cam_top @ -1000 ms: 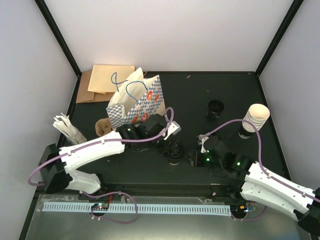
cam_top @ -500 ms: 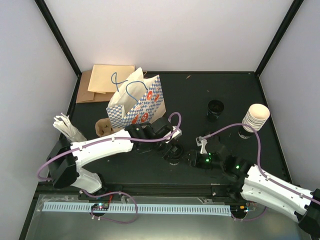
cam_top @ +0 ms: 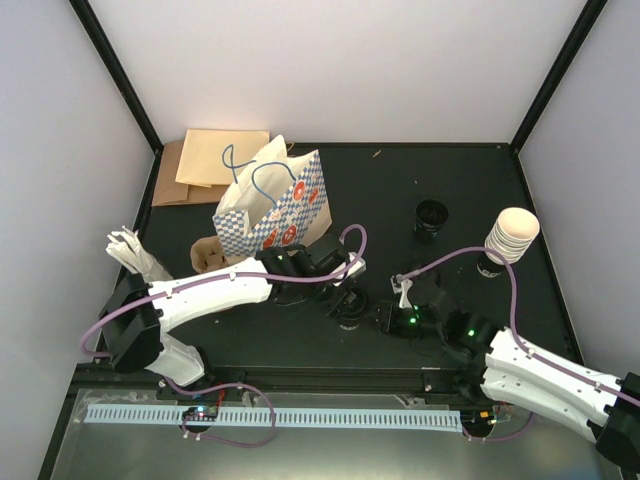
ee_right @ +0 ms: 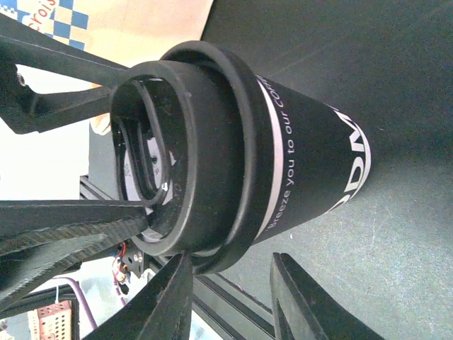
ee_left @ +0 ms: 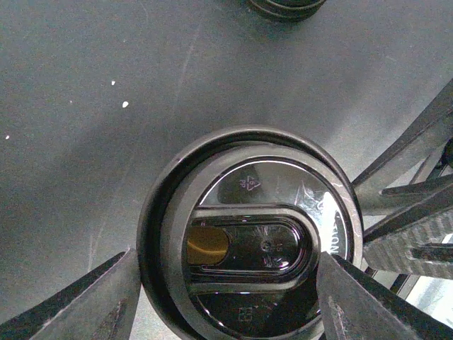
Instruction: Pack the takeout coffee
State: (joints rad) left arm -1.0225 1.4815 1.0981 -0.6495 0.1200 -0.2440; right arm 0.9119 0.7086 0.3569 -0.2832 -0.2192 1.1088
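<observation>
The coffee cup stands upright on the black table, roughly mid-table toward the near edge, just near-right of the checked bag. It's a black cup with a black lid pressed on. From overhead it's mostly buried under the left wrist, so you only catch a dark ring.

White print runs along the side: "Breeze you to our COFF…", then it curves out of sight. The bigger letters lower down, maybe "DM", are cut off too. The lid has a tiny embossed triangle mark and some lettering by its rim that I can't read. Something brownish shows at one end of the sip slot.

The left fingers sit either side of the lid, right at its rim, but I can't tell if they're actually clamping it. The right fingers are parted with bare table between them. Their tips are just short of the cup on its right, holding nothing.

Farther right there's a stack of cream cups and some spare black lids. The bag is blue-and-white check, and its red marks are too small to read.
</observation>
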